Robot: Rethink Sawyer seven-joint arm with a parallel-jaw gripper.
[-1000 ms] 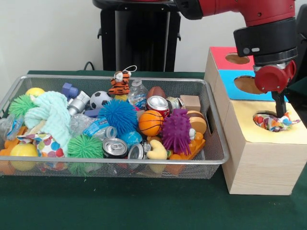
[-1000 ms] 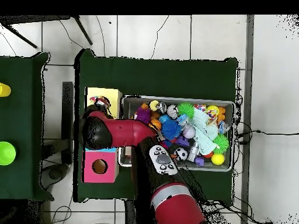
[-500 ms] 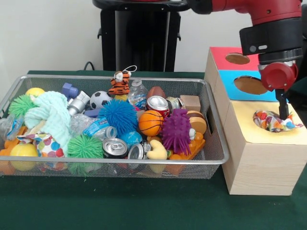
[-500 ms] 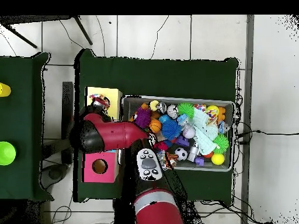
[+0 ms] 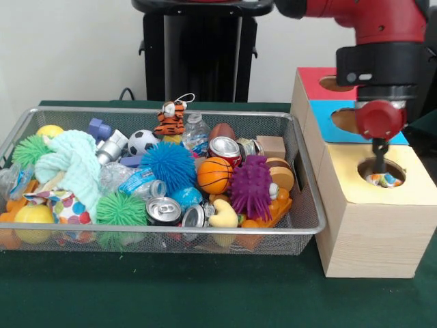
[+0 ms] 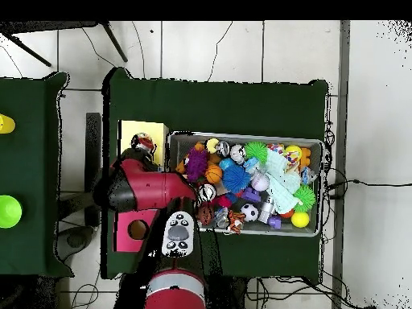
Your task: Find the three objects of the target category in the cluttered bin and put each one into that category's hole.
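The wire-mesh bin stands on the green table, full of toys; it also shows in the overhead view. One dotted white cloth sits bunched down inside the round hole of the yellow-topped wooden box at the right. My gripper hangs tilted over that hole with its tip dipped into it, touching the cloth. Another dotted cloth lies at the bin's left, partly under a mint cloth. In the overhead view the arm covers part of the box, and the cloth shows at its edge.
A blue-topped box and a red-topped box stand behind the yellow one. The bin holds spiky balls, drink cans, a small basketball and a tiger toy. The black pedestal stands behind.
My gripper has moved left to the middle of the hole. The cloth that lay spread over the hole's rim has sunk down into the hole.
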